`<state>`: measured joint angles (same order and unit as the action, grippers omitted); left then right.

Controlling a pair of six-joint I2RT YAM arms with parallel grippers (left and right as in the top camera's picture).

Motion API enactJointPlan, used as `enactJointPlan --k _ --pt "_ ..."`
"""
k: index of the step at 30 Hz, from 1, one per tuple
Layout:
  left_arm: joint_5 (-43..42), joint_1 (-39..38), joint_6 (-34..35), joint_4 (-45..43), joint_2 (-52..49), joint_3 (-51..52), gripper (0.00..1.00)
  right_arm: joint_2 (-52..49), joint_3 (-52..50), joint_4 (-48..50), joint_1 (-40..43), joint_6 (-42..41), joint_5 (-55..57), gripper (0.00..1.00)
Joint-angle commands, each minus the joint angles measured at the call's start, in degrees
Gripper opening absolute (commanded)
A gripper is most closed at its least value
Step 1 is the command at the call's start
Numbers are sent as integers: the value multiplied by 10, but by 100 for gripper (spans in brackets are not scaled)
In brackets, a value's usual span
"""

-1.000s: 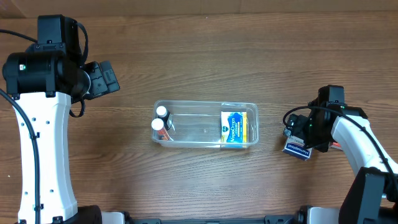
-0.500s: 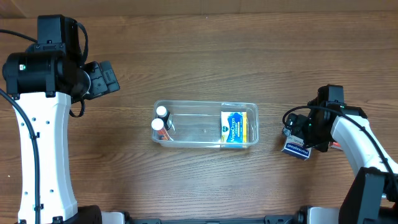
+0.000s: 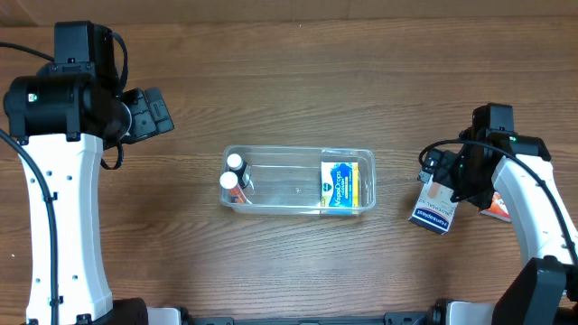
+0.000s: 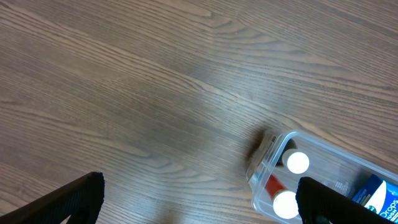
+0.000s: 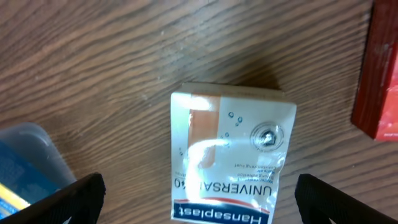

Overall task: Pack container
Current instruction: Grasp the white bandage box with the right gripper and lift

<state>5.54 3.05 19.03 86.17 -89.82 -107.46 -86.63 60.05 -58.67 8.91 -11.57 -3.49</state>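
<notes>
The clear plastic container point(image 3: 298, 152) lies at the table's middle. It holds two white-capped bottles point(image 3: 231, 171) at its left end and a blue and yellow box point(image 3: 338, 185) at its right end. My right gripper point(image 3: 442, 183) is open above a white Hansaplast plaster box point(image 3: 430, 217) that lies flat on the wood to the container's right. In the right wrist view the plaster box point(image 5: 227, 149) lies between the wide-open fingers point(image 5: 214, 208), untouched. My left gripper point(image 3: 153, 113) is open and empty, up and left of the container point(image 4: 264, 163).
A red box point(image 3: 495, 210) lies on the table, partly under my right arm; it also shows in the right wrist view point(image 5: 379, 74). The container's corner shows in the right wrist view point(image 5: 31, 155). Bare wood lies around the container.
My right gripper has drawn back and to the right off the plaster box, so more of the box shows and the red box has come into sight. The left arm has not moved.
</notes>
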Motion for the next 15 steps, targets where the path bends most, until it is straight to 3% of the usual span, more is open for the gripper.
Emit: enactJointPlan --k 1,15 --pt "-5 3 -13 -1 -2 -6 100 8 -26 16 -2 -9 14 100" --pt "-5 3 -13 0 -2 -6 100 0 -138 124 -2 -34 15 100"
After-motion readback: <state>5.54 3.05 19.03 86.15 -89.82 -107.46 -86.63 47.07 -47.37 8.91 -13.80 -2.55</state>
